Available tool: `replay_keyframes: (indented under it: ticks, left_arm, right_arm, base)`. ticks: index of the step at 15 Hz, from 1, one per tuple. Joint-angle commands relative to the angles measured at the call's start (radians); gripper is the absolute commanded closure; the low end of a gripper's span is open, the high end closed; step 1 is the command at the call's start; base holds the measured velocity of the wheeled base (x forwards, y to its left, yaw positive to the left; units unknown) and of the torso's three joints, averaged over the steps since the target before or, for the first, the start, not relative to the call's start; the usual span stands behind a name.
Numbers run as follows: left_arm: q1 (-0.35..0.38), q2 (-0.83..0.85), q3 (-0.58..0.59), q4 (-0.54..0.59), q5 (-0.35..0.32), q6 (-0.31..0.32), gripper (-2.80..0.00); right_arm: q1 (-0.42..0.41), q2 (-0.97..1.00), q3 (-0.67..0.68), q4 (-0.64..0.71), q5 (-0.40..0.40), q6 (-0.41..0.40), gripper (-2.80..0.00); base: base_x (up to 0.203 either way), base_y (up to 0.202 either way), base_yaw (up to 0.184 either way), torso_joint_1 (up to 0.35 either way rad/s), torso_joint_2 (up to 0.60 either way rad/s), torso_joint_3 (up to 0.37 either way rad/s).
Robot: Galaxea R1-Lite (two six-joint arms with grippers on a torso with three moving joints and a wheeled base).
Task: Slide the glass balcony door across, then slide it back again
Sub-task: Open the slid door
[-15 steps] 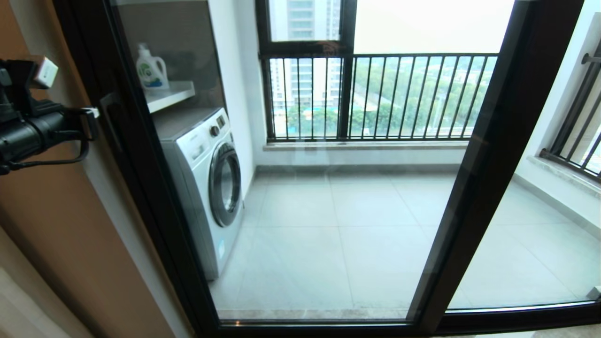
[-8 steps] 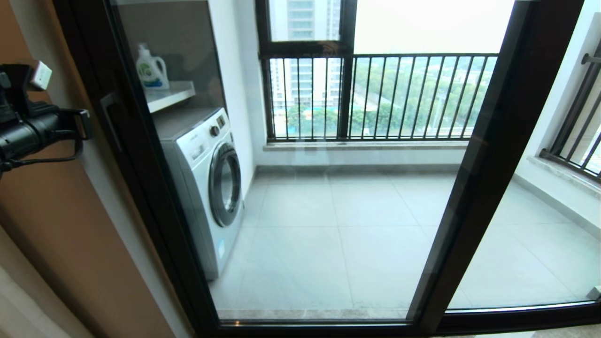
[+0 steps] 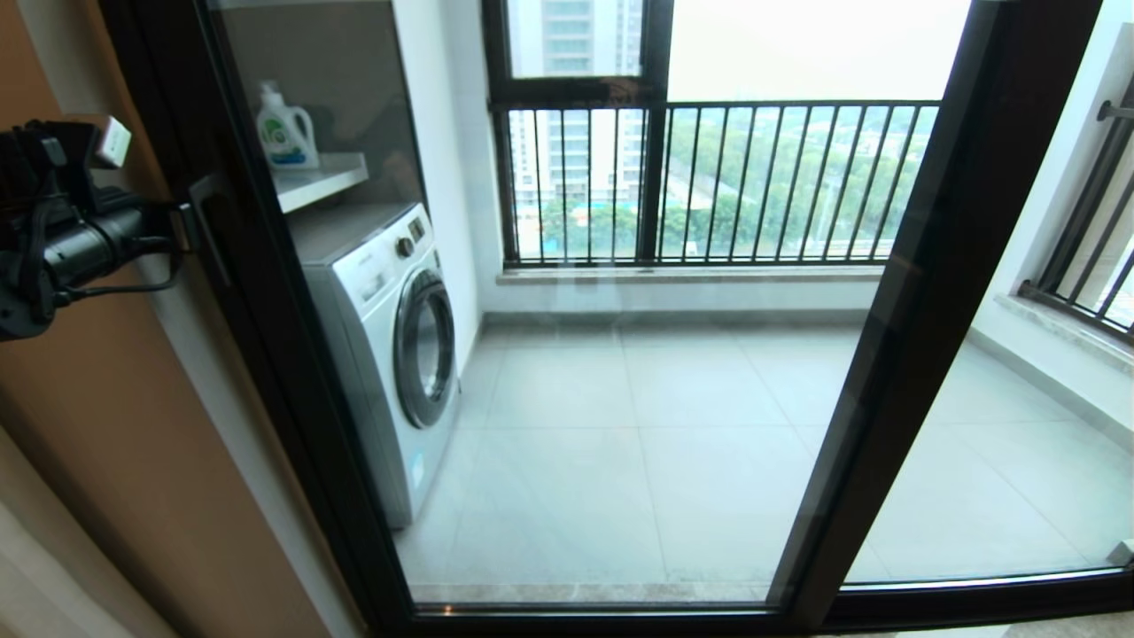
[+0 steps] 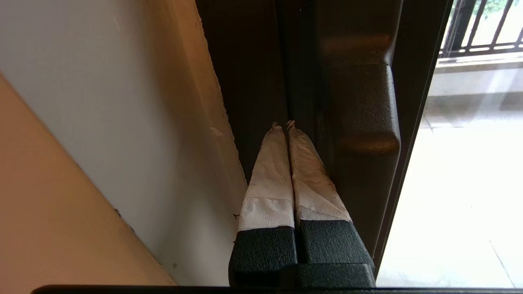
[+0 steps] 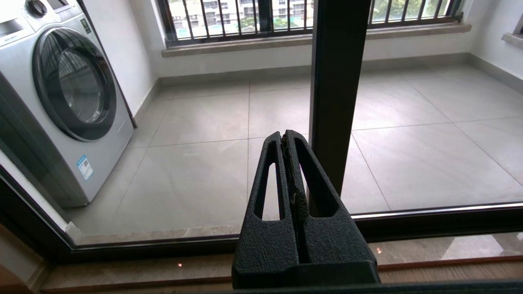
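The left hand point(image 4: 284, 124) — fingers pressed together — touches the glass balcony door point(image 3: 567, 399) frame just left of its latch handle point(image 4: 361, 106); the right hand point(image 5: 284, 136), also pressed together, hangs low near the sill.

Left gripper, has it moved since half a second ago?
Yes. The left gripper has moved right, toward the glass balcony door's latch handle, fingers shut.

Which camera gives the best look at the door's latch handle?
The left wrist view: the latch handle fills the frame beside the shut left tool. The head view shows it small and dark on the upright. The right wrist view misses it.
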Motion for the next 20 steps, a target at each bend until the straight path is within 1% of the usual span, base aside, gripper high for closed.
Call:
replay_keyframes:
  ticks: [1,8,20]
  left_arm:
    - [-0.017,0.007,0.017,-0.005,-0.002,-0.001,0.0]
    - [-0.087,-0.008,0.038,-0.005,-0.002,0.001,0.0]
    - [-0.136,-0.007,0.027,-0.005,0.003,0.005,0.0]
  right_arm:
    - [0.0,0.001,0.012,-0.001,0.0,0.0,0.0]
    - [0.0,0.0,0.012,-0.001,0.0,0.0,0.0]
    - [0.0,0.0,0.012,-0.001,0.0,0.0,0.0]
  base:
    - [0.0,0.0,0.0,0.0,0.0,0.0]
    - [0.0,0.0,0.0,0.0,0.0,0.0]
    - [0.0,0.0,0.0,0.0,0.0,0.0]
